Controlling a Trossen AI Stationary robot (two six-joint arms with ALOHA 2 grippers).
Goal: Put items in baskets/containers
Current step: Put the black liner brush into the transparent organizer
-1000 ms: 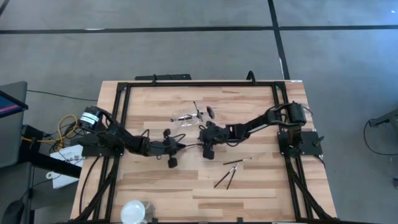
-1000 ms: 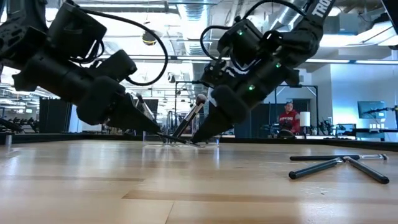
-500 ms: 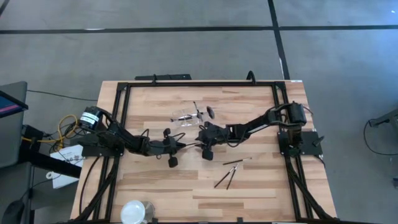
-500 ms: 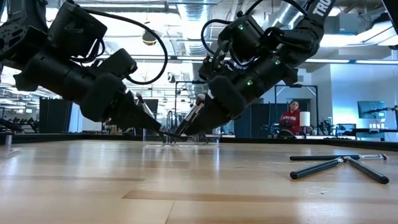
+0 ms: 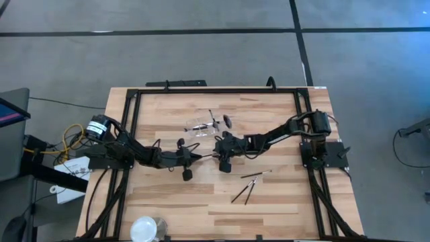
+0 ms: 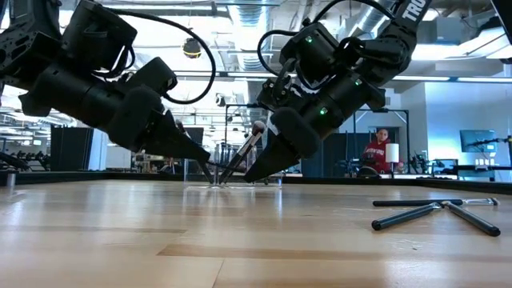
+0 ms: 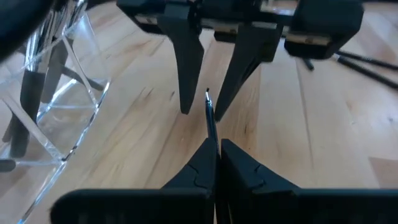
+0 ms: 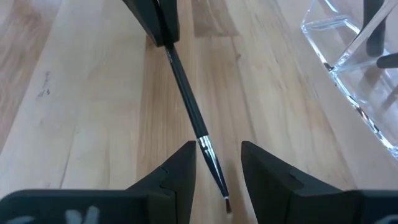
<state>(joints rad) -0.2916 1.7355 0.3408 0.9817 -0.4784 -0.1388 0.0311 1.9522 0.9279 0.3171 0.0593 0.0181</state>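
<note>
Since the frame one second ago little has moved: in the low view the right gripper (image 6: pixel 250 172) has swung forward and back again, and the left gripper (image 6: pixel 206 164) stays low at the middle of the light wooden desk (image 5: pixel 282 202).

The left gripper (image 7: pixel 216 149) is closed on a slim makeup brush with a thin black handle and a silver ferrule (image 8: pixel 191 121), pinching the handle end. The brush lies low over the desk and its tip points between the fingers of the right gripper (image 8: pixel 216 163). These fingers are narrowly open, one on each side of the ferrule, and I cannot tell if they touch it.

The small clear plastic container (image 5: pixel 201 126) stands just behind both grippers, and a few brushes already lean in it (image 7: pixel 28 93). Three more dark brushes (image 5: pixel 247 186) lie on the desk nearer the front, at the right arm's side. So the task looks partly done: the held brush and these three remain.
</note>
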